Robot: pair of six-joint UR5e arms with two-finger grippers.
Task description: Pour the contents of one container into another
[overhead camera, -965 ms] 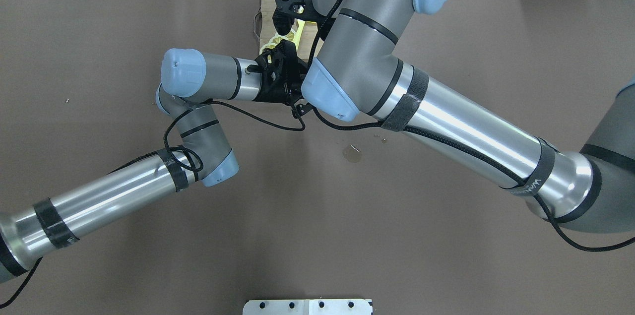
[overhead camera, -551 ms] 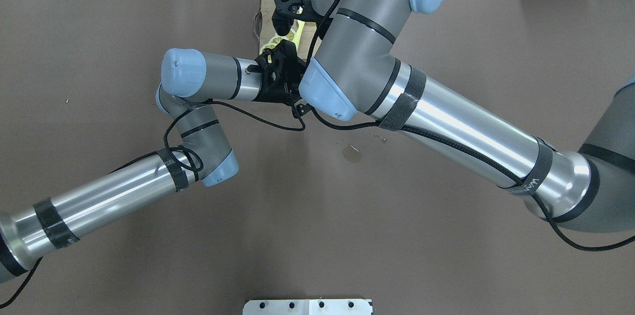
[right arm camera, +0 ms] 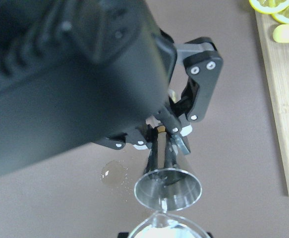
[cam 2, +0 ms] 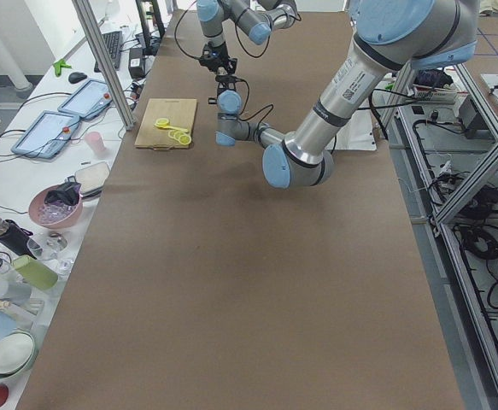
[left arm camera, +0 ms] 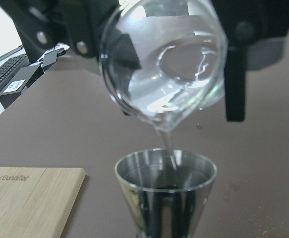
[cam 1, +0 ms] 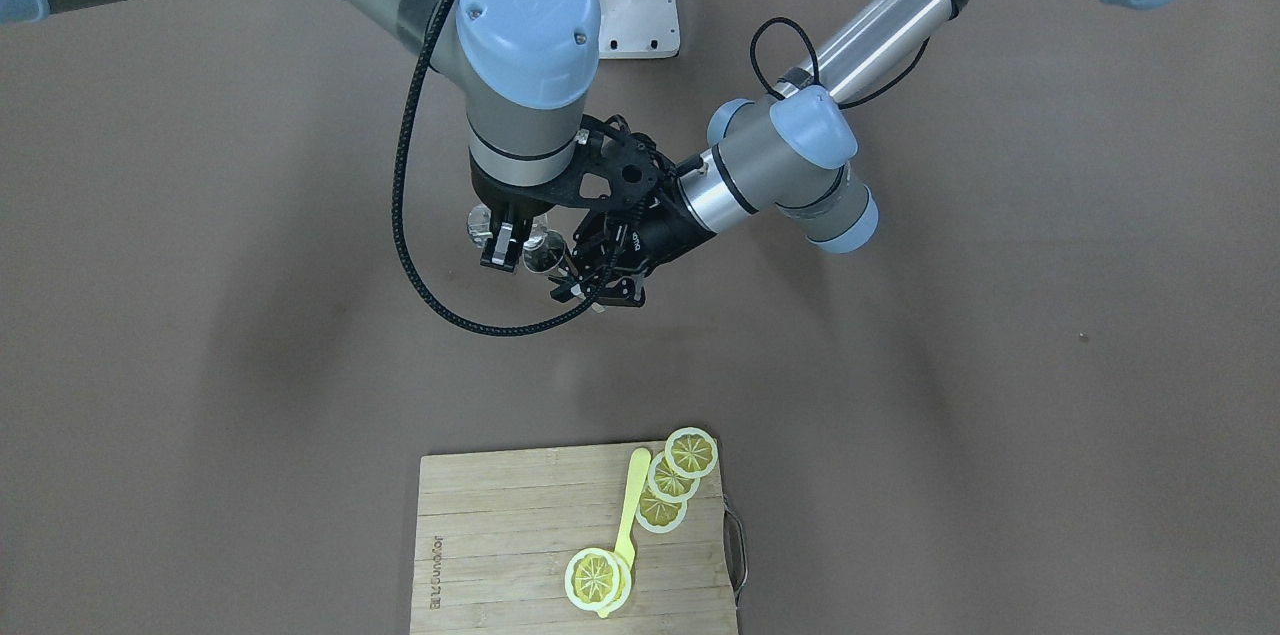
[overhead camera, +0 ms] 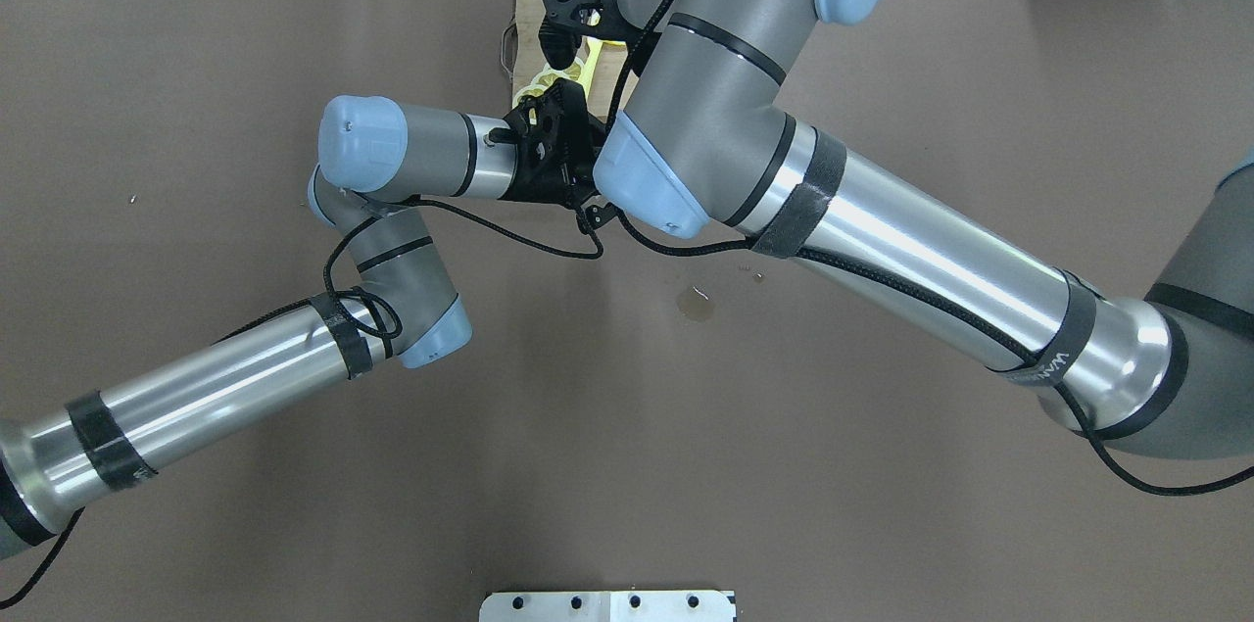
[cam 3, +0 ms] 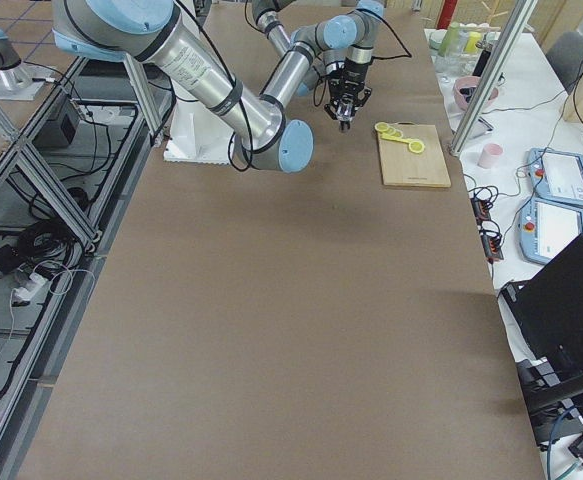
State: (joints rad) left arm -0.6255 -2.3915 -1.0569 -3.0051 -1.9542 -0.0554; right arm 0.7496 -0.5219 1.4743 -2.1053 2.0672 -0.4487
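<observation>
Against the overhead pictures from the last second I am seeing almost no shift. The right forearm is only rocking slightly and both wrists are staying put, so I am judging that the pour is under way and not yet ending.

The right hand (cam 1: 503, 250) is clenching the round glass (left arm camera: 164, 59), which is tipping mouth-down over the bench (cam 1: 200, 315), well short of the cutting board (cam 1: 500, 535). A thin clear stream (left arm camera: 170, 148) is running from its lip into the steel jigger (left arm camera: 166, 191) directly below. The left hand (right arm camera: 161, 147) is grasping that jigger by its narrow waist and keeping it upright, lifted off the bench.

Clear liquid is lying in the lower curve of the glass. Some is pooling dark inside the jigger, below the rim. I cannot tell the exact level.

A small puddle (right arm camera: 113, 173) is sitting on the bench beside the jigger, so I am watching the aim of the stream.
</observation>
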